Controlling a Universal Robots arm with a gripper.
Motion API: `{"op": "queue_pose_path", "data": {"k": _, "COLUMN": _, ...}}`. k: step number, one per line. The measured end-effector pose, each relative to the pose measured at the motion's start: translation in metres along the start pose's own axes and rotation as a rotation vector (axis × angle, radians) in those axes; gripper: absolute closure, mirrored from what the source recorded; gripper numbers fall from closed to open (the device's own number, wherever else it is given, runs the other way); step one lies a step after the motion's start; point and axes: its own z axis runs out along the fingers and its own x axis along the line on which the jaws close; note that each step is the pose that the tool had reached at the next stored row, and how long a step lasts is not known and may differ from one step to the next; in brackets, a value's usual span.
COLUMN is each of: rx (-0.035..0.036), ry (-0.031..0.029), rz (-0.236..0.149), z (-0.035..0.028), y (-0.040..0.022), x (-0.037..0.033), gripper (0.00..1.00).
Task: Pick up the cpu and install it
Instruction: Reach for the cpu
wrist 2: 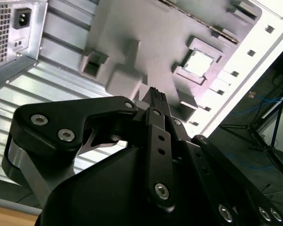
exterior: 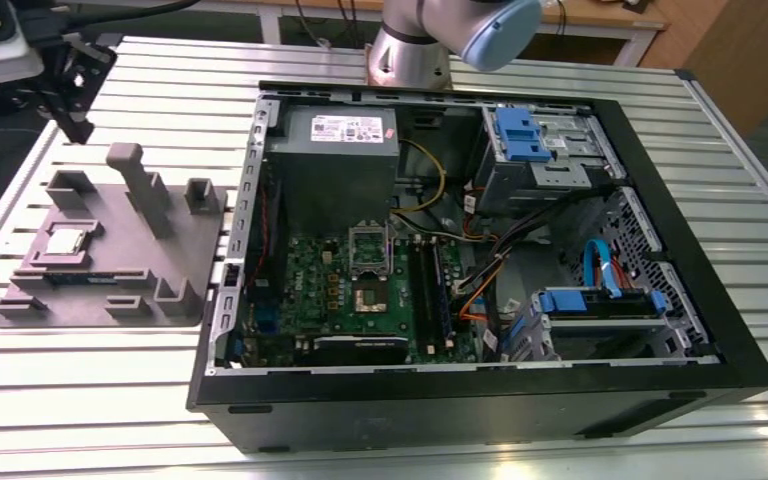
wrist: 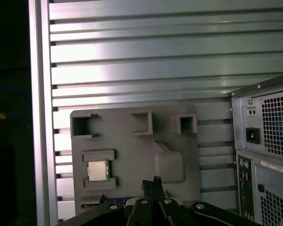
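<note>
Looking down, in the first wrist view, on a flat gray moulded plastic holder plate [wrist: 132, 155] lying on a ribbed aluminium table [wrist: 132, 61]. Shows the small square cpu [wrist: 98, 170], shiny silver metal on top, seated flat in a framed recess of that plate, untouched. Finds the black robot gripper [wrist: 153, 181] poised above the plate, apart from it, jaws clenched on nothing. Places an open black computer case [exterior: 491, 395] just beside the plate.

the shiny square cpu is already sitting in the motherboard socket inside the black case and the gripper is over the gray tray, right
No. The small square silver-topped cpu lies in its recess on the gray moulded tray, outside the black computer case, not in the motherboard socket; the first wrist view shows it. The gripper is indeed over that tray.
</note>
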Motion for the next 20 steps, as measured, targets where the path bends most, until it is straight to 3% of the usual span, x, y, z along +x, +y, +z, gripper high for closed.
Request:
{"op": "queue_pose_path", "data": {"k": 10, "rx": 0.0002, "ry": 0.0004, "rz": 0.0, "z": 0.0019, "y": -0.0036, "x": 0.0432, "gripper": 0.9}}
{"op": "queue_pose_path", "data": {"k": 14, "rx": 0.0014, "ry": 0.0072, "rz": 0.0, "z": 0.0019, "y": -0.0044, "x": 0.0458, "gripper": 0.9}}
{"op": "queue_pose_path", "data": {"k": 17, "rx": 0.0029, "ry": 0.0273, "rz": 0.0, "z": 0.002, "y": -0.0045, "x": 0.0472, "gripper": 0.9}}
{"op": "queue_pose_path", "data": {"k": 20, "rx": 0.0033, "ry": 0.0304, "rz": -0.014, "z": 0.0019, "y": -0.0047, "x": 0.0497, "gripper": 0.9}}
